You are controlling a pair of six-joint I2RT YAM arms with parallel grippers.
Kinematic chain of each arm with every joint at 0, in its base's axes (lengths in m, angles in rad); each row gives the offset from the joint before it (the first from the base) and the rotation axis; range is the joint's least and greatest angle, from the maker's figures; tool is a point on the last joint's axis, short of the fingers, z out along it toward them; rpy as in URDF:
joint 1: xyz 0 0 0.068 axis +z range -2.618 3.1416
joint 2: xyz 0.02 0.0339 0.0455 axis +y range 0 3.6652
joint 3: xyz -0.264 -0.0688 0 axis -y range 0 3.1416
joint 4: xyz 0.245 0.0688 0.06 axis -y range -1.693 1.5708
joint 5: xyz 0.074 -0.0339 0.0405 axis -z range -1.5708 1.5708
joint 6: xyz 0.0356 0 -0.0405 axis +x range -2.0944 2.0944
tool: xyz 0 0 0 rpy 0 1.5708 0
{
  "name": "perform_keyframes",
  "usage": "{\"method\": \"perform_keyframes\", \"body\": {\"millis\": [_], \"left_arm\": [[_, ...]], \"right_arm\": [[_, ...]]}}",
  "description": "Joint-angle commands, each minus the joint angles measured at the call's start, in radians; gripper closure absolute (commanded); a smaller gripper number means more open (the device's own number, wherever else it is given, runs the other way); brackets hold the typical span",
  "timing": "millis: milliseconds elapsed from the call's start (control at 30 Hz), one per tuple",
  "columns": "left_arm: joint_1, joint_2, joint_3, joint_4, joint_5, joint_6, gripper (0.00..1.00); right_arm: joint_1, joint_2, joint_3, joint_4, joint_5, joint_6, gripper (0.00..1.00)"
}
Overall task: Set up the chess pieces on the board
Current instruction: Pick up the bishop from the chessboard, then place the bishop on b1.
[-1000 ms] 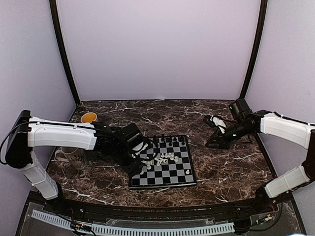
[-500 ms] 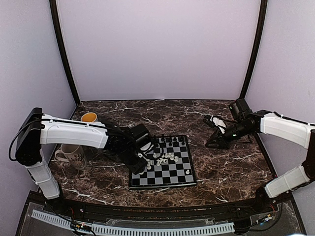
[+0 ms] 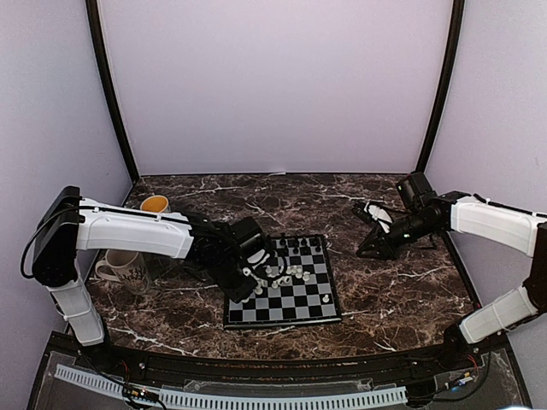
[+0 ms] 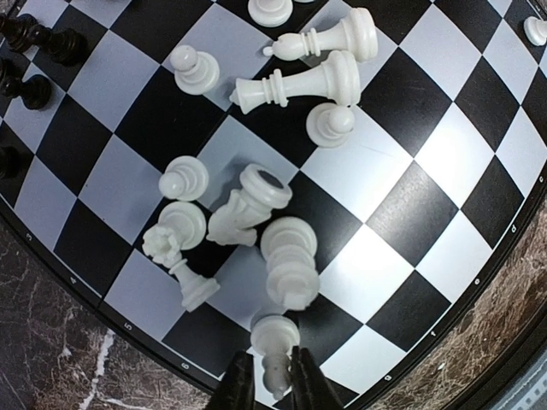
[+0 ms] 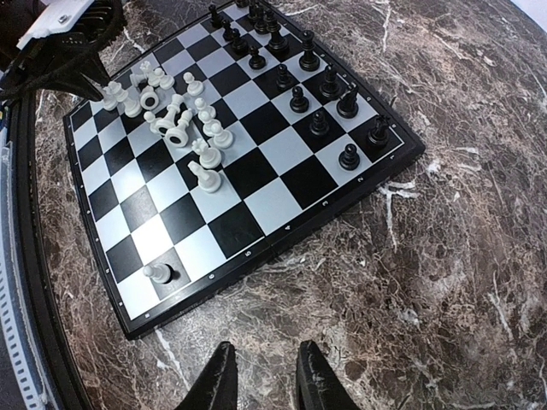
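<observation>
Here the left gripper point(image 4: 270, 366) is clenched on a white piece point(image 4: 275, 333), which is pinched between its jaws near the edge of the board point(image 4: 427, 213). Just ahead of it the other white pieces point(image 4: 248, 209) are heaped, some touching. If the lift is slanted, neighbours may be dragged or the piece twisted loose. The right gripper point(image 5: 263, 376) is held slightly parted and empty, with the board well ahead of it.

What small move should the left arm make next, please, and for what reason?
Probably a short lift straight up. The left tool appears to pinch a white piece lying close to the rim of the board. Other white pieces lie crowded just beyond it, so dragging it sideways could knock them. Lifting first should clear them.
</observation>
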Motion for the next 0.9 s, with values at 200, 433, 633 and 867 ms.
{"method": "perform_keyframes", "body": {"millis": [200, 433, 633, 867], "left_arm": [[0.000, -0.031, 0.024, -0.026, 0.035, 0.017, 0.93], [-0.002, -0.135, -0.041, -0.018, 0.152, 0.070, 0.93], [-0.010, -0.149, -0.061, -0.027, 0.201, 0.090, 0.93], [-0.028, -0.112, -0.054, -0.028, 0.215, 0.102, 0.93]], "right_arm": [[-0.002, 0.017, 0.003, 0.001, -0.003, -0.015, 0.76], [-0.003, 0.023, 0.007, -0.002, -0.004, -0.017, 0.76], [-0.003, 0.024, 0.008, -0.003, -0.004, -0.018, 0.76], [-0.003, 0.031, 0.009, -0.006, -0.006, -0.020, 0.76]]}}
